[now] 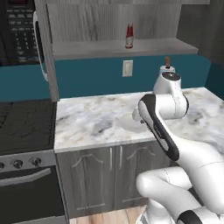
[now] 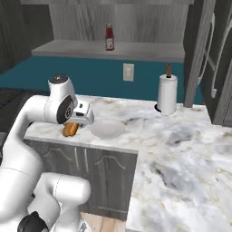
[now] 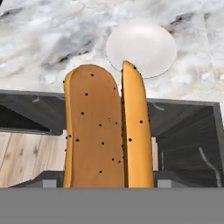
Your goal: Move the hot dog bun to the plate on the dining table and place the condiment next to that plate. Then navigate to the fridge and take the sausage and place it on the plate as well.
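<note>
Clearly the end effector point(image 2: 74, 127) is clamped on the hot dog bun point(image 3: 107, 127), whose 2 golden halves rise straight up the hand view with the finger tips point(image 3: 50, 183) at their base; in the right base view the bun shows as an orange shape just under the hand, over the front edge of the marble surface point(image 2: 181, 154). A plain white plate point(image 3: 141, 49) lies just beyond it on that surface, but this is not the dining-table plate the task names, so the bun should not go down here. The condiment point(image 2: 109, 37), a slim red bottle, stands on the shelf point(image 1: 87, 48) above the blue wall, well apart from the arm. By my judgement the step in hand is carrying the bun away toward the dining table. Doing it well means keeping the squeeze steady but gentle, since soft bread could crush or slip, lifting clear of the surface edge and the white plate, and holding the hand level while the base drives.
</note>
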{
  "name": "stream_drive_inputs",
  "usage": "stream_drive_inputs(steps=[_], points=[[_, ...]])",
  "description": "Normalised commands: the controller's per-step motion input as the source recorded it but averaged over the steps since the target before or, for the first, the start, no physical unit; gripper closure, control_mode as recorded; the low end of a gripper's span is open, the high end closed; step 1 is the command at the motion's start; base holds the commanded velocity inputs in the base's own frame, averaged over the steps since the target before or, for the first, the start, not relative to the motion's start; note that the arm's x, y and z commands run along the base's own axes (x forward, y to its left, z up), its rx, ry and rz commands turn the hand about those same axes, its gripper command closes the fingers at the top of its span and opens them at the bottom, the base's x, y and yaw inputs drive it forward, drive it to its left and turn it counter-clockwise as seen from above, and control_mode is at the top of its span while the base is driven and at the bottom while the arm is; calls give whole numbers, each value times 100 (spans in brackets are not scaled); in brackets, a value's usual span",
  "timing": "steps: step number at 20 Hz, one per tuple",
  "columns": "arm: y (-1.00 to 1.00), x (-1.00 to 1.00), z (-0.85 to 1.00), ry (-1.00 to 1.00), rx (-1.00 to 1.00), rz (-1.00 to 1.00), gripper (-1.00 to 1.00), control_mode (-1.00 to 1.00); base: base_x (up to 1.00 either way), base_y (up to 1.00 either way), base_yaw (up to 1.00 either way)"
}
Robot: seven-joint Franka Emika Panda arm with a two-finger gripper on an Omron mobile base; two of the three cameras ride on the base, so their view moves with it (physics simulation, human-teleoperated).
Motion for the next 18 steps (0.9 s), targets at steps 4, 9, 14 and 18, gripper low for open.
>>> stream_drive_inputs(steps=[4,9,14,18], points=[[0,0,0,0,0,0,100,100,-64,73,59],[0,0,0,0,0,0,100,100,-43,66,72],[0,0,0,0,0,0,100,100,-43,72,69],[0,0,0,0,0,0,100,100,-29,78,67]])
